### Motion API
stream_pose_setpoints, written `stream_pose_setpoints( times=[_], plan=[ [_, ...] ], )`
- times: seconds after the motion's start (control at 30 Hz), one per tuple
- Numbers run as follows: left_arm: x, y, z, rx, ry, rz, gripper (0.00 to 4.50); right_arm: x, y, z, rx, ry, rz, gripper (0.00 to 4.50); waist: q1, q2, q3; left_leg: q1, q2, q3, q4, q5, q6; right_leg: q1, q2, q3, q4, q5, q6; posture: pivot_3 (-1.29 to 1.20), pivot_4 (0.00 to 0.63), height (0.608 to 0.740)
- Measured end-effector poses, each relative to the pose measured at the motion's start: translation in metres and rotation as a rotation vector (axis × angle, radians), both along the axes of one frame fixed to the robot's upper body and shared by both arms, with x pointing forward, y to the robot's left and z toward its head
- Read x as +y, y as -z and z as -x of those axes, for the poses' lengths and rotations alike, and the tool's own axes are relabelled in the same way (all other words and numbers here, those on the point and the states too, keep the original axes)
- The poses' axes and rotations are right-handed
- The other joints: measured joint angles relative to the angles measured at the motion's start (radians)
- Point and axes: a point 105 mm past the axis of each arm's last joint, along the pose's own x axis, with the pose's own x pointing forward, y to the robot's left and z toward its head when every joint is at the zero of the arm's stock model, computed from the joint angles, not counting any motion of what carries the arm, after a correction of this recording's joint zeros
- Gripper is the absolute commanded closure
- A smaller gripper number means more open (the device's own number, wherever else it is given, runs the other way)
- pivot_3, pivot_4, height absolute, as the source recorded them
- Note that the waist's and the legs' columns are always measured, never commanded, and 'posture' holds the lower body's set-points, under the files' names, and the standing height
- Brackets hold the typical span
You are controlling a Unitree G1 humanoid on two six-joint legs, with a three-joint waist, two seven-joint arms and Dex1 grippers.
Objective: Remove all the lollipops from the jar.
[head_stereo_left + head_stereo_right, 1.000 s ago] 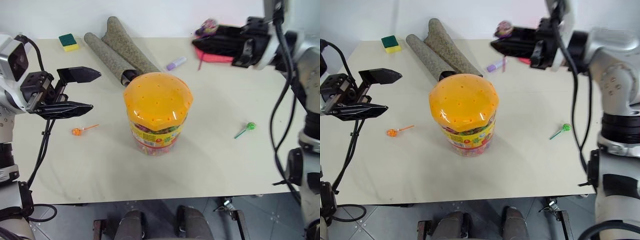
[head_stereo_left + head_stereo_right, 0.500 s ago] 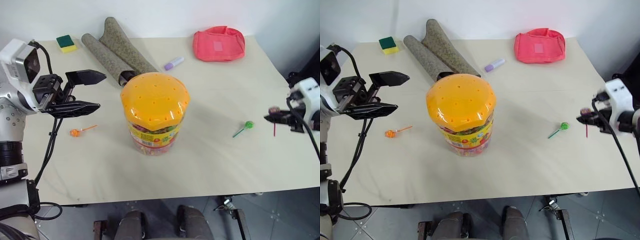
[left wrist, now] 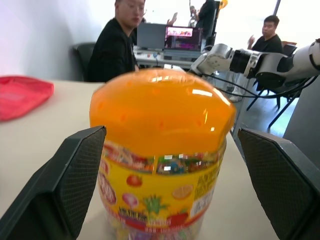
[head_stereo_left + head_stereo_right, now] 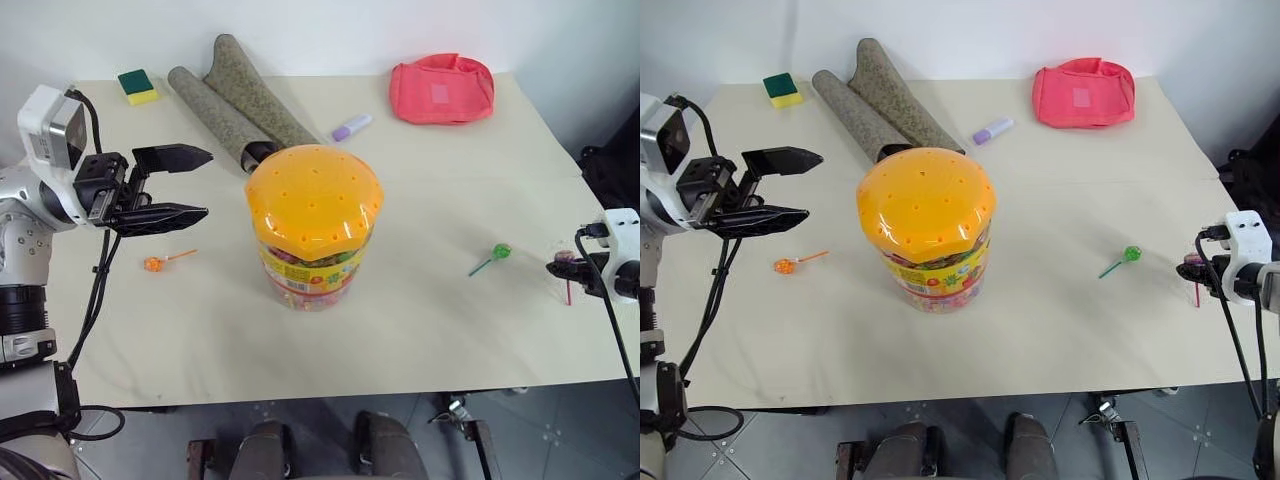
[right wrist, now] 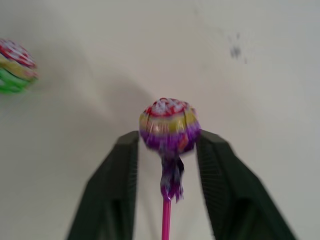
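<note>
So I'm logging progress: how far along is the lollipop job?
Two look done: the orange lollipop and the green one lie on the table. In hand: the purple one sits between the right claw's fingers, low near the table's right edge. Left: setting it down. The jar's lid is on; the left claw is open beside it.

The left tool (image 4: 190,186) hangs level with its black fingers spread wide. The right tool (image 5: 167,145) points downward, fingers flanking a purple-wrapped lollipop (image 5: 169,125).
</note>
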Motion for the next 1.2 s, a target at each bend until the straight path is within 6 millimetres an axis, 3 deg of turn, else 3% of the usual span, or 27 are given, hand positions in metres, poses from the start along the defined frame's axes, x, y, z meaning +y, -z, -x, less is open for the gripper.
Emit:
stream_pose_setpoints(
  times=[0.17, 0.33, 0.5, 0.63, 0.77, 0.83, 1.0, 1.2],
  plan=[
    [0.008, 0.005, -0.001, 0.043, -0.061, -0.043, 0.0, 0.001, -0.004, 0.001, -0.022, -0.013, -0.015, 0.12, -0.001, 0.0, 0.0, 0.0, 0.0, 0.0, 0.0, 0.0, 0.0, 0.0, 0.0, 0.0, 0.0, 0.0, 0.0, 0.0, 0.15, 0.74],
    [0.013, 0.009, -0.005, 0.077, -0.132, -0.08, 0.0, 0.011, -0.015, 0.006, -0.061, -0.083, -0.014, 0.05, 0.004, 0.0, 0.0, 0.0, 0.0, 0.0, 0.0, 0.0, 0.0, 0.0, 0.0, 0.0, 0.0, 0.0, 0.0, 0.0, 0.15, 0.74],
    [0.018, 0.013, -0.01, 0.116, -0.211, -0.121, 0.0, 0.021, -0.043, 0.017, -0.156, -0.192, 0.052, 0.05, 0.004, 0.0, 0.0, 0.0, 0.0, 0.0, 0.0, 0.0, 0.0, 0.0, 0.0, 0.0, 0.0, 0.0, 0.0, 0.0, 0.15, 0.74],
    [0.016, 0.01, -0.006, 0.087, -0.184, -0.119, 0.0, 0.052, -0.089, 0.029, -0.322, -0.398, 0.064, 0.05, 0.003, 0.0, 0.0, 0.001, 0.0, 0.0, 0.0, 0.0, 0.0, 0.0, 0.0, 0.0, 0.0, 0.0, 0.0, 0.0, 0.15, 0.74],
    [0.018, 0.011, -0.005, 0.085, -0.183, -0.117, 0.0, 0.1, -0.111, 0.044, -0.444, -0.71, 0.04, 0.05, 0.003, 0.0, 0.0, 0.001, 0.001, 0.0, 0.0, 0.0, 0.0, 0.001, 0.001, 0.0, 0.0, 0.0, 0.0, 0.0, 0.15, 0.74],
    [0.022, 0.017, -0.005, 0.107, -0.197, -0.116, 0.0, 0.118, -0.104, 0.045, -0.457, -0.843, 0.028, 0.05, 0.002, 0.0, 0.0, 0.002, 0.0, 0.0, 0.0, 0.0, 0.0, 0.002, 0.0, 0.0, 0.0, 0.0, 0.0, 0.0, 0.15, 0.74],
    [0.04, 0.033, -0.003, 0.165, -0.253, -0.118, 0.0, 0.138, -0.077, 0.043, -0.404, -1.041, 0.022, 0.05, 0.003, 0.0, 0.0, 0.002, 0.0, 0.0, 0.0, 0.0, 0.0, 0.001, 0.0, 0.0, 0.0, 0.0, 0.0, 0.0, 0.15, 0.74],
    [0.076, 0.069, 0.022, 0.272, -0.335, -0.16, 0.0, 0.134, -0.064, 0.038, -0.363, -1.12, 0.044, 0.05, -0.003, 0.0, 0.0, 0.002, 0.001, 0.001, 0.0, 0.0, 0.0, 0.001, 0.001, 0.0, 0.0, 0.0, 0.0, 0.0, 0.15, 0.74]
  ],
)
